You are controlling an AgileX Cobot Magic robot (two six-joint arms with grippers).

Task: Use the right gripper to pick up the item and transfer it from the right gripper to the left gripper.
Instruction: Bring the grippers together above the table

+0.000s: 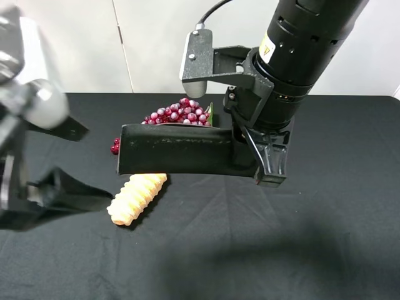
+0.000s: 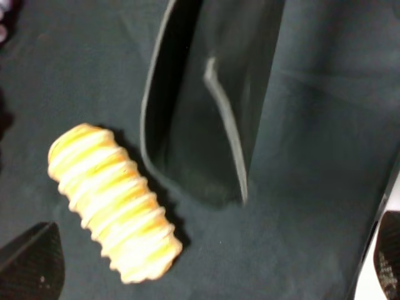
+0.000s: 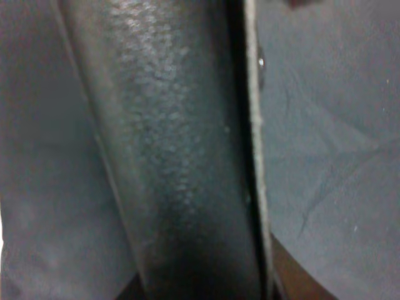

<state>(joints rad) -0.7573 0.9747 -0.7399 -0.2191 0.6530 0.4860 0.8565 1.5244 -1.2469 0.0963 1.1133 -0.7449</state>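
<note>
My right gripper (image 1: pixel 265 164) is shut on one end of the black leather-like pouch (image 1: pixel 178 153) and holds it level above the table, its free end pointing left. The pouch runs down the middle of the right wrist view (image 3: pixel 175 156). My left gripper (image 1: pixel 84 165), blurred at the left edge, is open, with its fingers apart just left of the pouch's free end and not touching it. In the left wrist view the pouch's end (image 2: pixel 206 106) hangs ahead between the open fingertips (image 2: pixel 31 265).
A ridged yellow-orange bread-like piece (image 1: pixel 137 197) lies on the black cloth (image 1: pixel 281 250) under the pouch's left end, and also shows in the left wrist view (image 2: pixel 112 200). A red grape bunch (image 1: pixel 178 114) lies behind the pouch.
</note>
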